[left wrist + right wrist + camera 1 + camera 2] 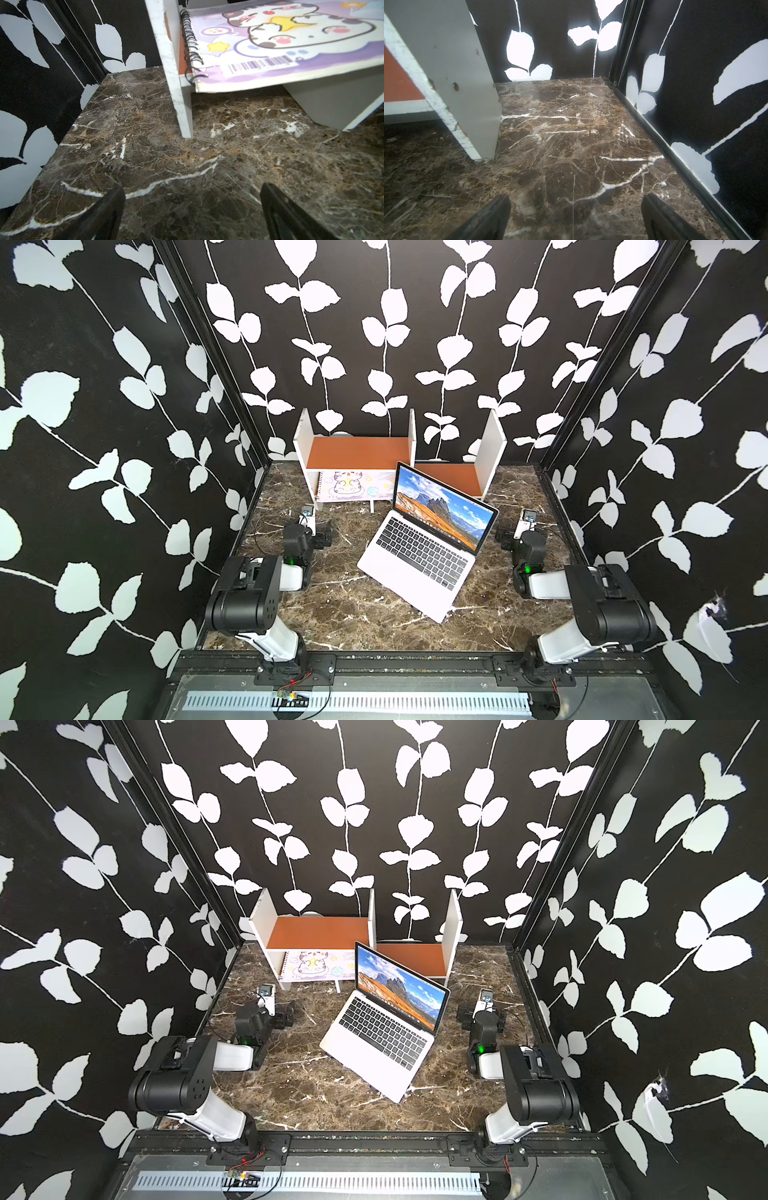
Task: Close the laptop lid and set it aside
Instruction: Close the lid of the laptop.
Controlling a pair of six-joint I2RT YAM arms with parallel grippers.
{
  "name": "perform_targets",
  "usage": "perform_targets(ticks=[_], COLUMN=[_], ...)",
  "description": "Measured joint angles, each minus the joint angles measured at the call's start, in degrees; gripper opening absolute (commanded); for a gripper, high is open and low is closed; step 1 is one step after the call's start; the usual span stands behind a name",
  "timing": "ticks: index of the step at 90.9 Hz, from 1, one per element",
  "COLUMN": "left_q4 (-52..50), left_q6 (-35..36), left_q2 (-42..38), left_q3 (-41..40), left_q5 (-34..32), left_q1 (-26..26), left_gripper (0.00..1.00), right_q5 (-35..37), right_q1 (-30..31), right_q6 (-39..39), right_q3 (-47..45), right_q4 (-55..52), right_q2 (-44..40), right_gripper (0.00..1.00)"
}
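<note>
Here's the wide marble-look table [332,614]. At its back stands the white shelf unit [301,439] with orange boards, and in front of that, near the middle and turned at an angle, sits the laptop [415,560], base flat, between the two arms. The lid [440,506] stands up, the mountain wallpaper glowing. By the look of it this is a stiff, smooth metal slab, fairly heavy for these jaws and likely slippery, with a glass display that won't forgive a hard poke. I'd push the lid down from its top edge, gently against the hinge, then take the shut laptop by a side edge or slide it rather than lift it high. The left gripper [192,189] is released, fingers spread wide over bare marble with nothing between them. The right gripper [576,197] is the same, gaping and empty. Both are parked well apart from the laptop. Now the blind spots: neither wrist view catches the laptop at all. The lid's outer face and the hinge are turned away, and whether its far corner touches the shelf's lower board I cannot tell. The cartoon-cat notebook [270,41] is tucked under the shelf's upper board, on the lower one, partly covered.
</note>
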Motion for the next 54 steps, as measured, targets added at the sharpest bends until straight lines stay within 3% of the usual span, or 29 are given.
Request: perform_targets(ticks=[54], left_q4=[0.2], left_q6=[0.0], left_q2=[-0.1], left_q3=[-0.1], left_q5=[0.1], left_q1=[0.0], left_gripper=[0.99], right_q5=[-2.1], right_q1=[0.0], right_q6=[-0.4], right_q3=[0.0], right_q4=[-0.3], right_q2=[-0.3], right_gripper=[1.00])
